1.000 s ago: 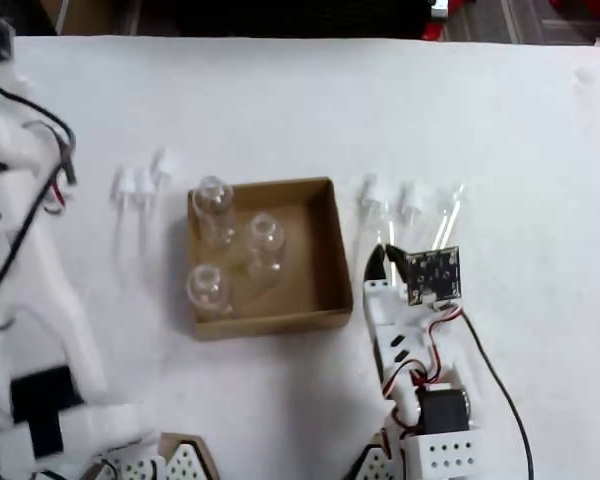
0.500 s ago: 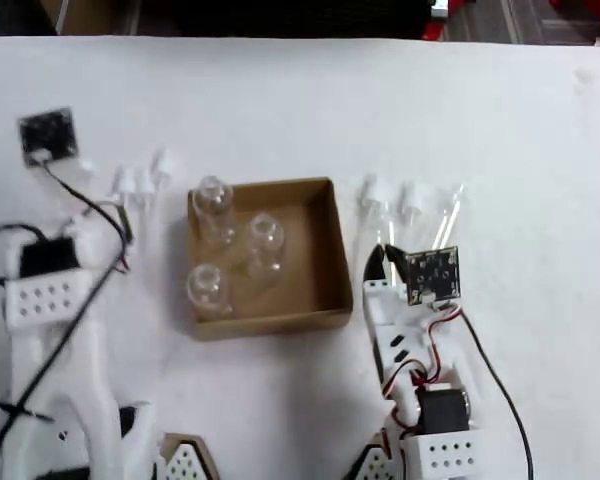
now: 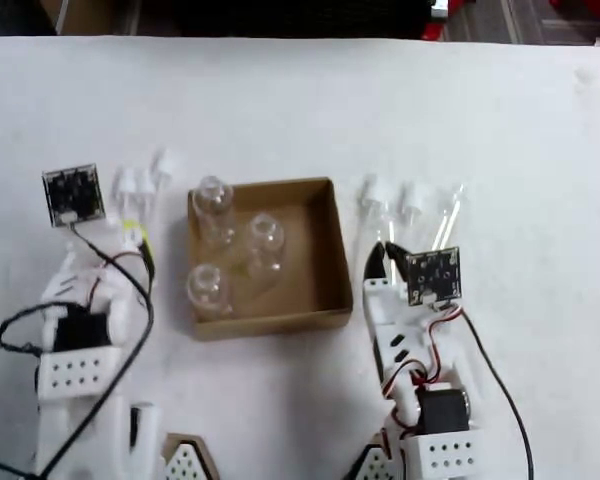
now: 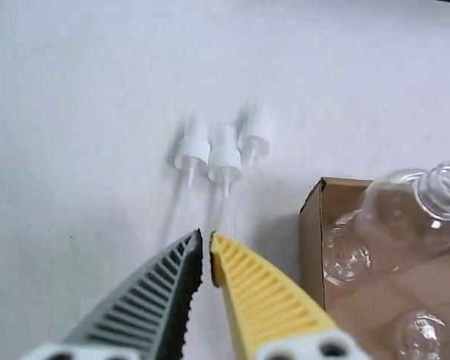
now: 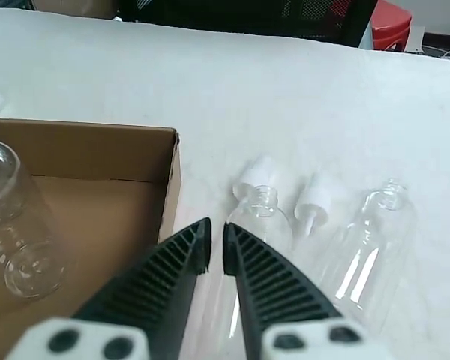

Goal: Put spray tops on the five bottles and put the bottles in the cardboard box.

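The cardboard box [image 3: 325,250] sits mid-table and holds three clear bottles [image 3: 212,203] with bare necks. Just left of it lie three white spray tops [image 3: 132,184]. My left gripper [image 3: 138,238] is shut and empty, its grey and yellow tips [image 4: 207,245] a short way from those spray tops [image 4: 225,156]. Right of the box lie two clear bottles [image 5: 259,217] [image 5: 375,225] on their sides, with two loose spray tops [image 5: 315,199] among them. My right gripper [image 5: 216,240] is slightly open and empty, close to the nearer bottle's body beside the box wall [image 5: 172,180].
White tabletop runs all round the box. Both arm bases and their cables [image 3: 500,390] take up the near edge. The far table edge [image 3: 300,38] meets dark floor and chair legs.
The left arm has swung in from the far left edge and lowered toward the spray tops left of the box. The right arm and all objects have stayed put.
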Tool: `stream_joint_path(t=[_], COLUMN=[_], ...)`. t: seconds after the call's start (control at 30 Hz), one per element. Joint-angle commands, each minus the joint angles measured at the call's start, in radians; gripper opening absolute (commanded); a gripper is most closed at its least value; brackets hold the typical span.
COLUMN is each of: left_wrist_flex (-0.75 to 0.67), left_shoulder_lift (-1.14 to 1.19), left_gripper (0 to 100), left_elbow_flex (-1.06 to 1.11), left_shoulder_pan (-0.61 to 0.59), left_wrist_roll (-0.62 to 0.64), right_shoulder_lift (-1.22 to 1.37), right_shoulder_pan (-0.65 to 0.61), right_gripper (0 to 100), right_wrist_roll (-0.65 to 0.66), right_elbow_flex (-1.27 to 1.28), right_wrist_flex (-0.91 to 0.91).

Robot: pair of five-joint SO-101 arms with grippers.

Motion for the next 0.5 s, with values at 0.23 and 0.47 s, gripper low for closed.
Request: stream_joint_path(t=[0.23,0.47], left_wrist_flex=[-0.034,-0.026], left_shoulder_lift=[-0.257,-0.475], left_gripper=[3,3], left_elbow_flex=[0.104,0.218], left_shoulder_pan=[0.028,0.091], left_wrist_roll=[-0.037,-0.081], right_shoulder_lift=[-0.005,-0.005], right_shoulder_pan=[0.001,0.044], right_gripper=[1.6,1.6], right_wrist_roll=[-0.009,-0.014], right_elbow_flex=[0.008,0.008], right_wrist_flex=[-0.03,-0.042])
